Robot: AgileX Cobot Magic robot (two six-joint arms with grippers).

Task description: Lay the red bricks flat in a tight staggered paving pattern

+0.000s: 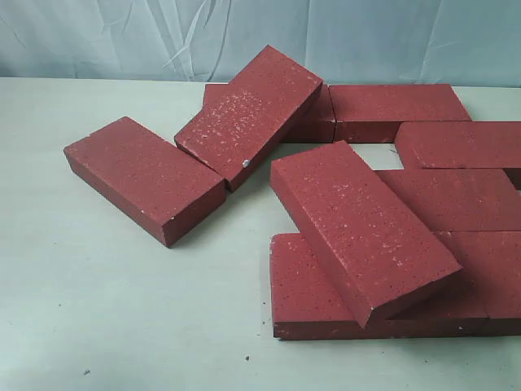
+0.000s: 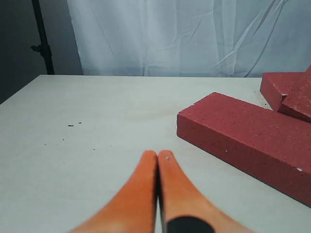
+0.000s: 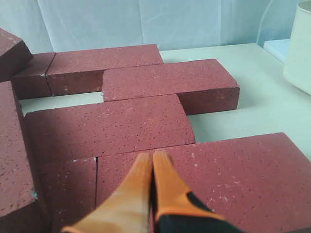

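Read the exterior view as a clock face with 12 at the far curtain (image 1: pixel 98 37). The red bricks (image 1: pixel 456 195) spread from 9 round to 4 on the pale surface (image 1: pixel 122 326).

Nearest, at about 5, a front brick (image 1: pixel 301 297) lies flat. A slanted brick (image 1: pixel 362 232) rests askew on top of it, its long axis running from 5 toward 11. From 3 to 4 more bricks lie flat in staggered rows with their edges meeting. At 9 a lone brick (image 1: pixel 142 179) lies flat. Its 2 o'clock corner sits touching or just beside a propped brick (image 1: pixel 248 114), which leans tilted on the back row (image 1: pixel 399 110) at 12 to 1. A bare patch of surface shows between the back row and the slanted brick.

The left end effector (image 2: pixel 157 155) has its orange fingers pressed together with nothing between them, over bare surface. One brick lies flat just ahead of it, with more brick edges beyond and a black stand (image 2: pixel 41 39) by the curtain.

The right end effector (image 3: pixel 152 156) is likewise closed and empty. It hangs above the flat-laid rows, and does not touch them. Past those bricks stands a cream rounded object (image 3: pixel 301 48).
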